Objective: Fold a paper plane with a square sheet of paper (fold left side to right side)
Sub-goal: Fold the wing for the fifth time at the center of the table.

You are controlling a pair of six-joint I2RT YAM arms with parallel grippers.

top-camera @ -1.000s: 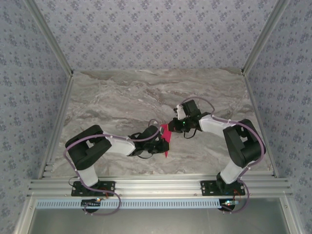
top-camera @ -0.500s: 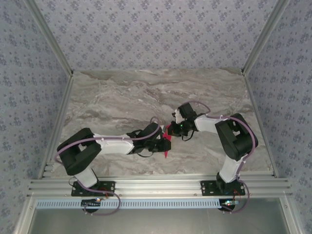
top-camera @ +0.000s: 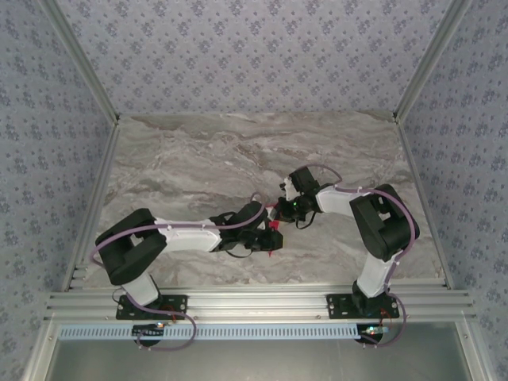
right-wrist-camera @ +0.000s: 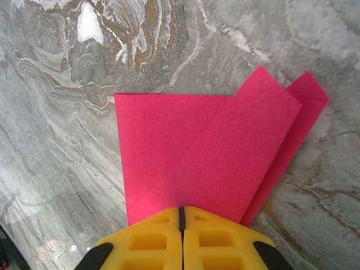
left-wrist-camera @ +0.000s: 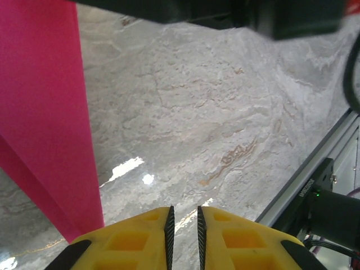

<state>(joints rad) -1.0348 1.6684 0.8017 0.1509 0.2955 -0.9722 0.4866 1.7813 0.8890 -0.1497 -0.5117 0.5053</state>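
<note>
Magenta-pink, the folded sheet of paper is on the grey marbled worktop, and its layers overlap in a pointed shape. At one edge of the paper, the right end effector has its yellow fingers pressed together, clamped on that edge. Just beside the paper, the left end effector has its fingers slightly apart. Nothing is between them, and bare worktop shows through the gap.

No legible txt; tiny white print on black bracket too blurry.
</note>
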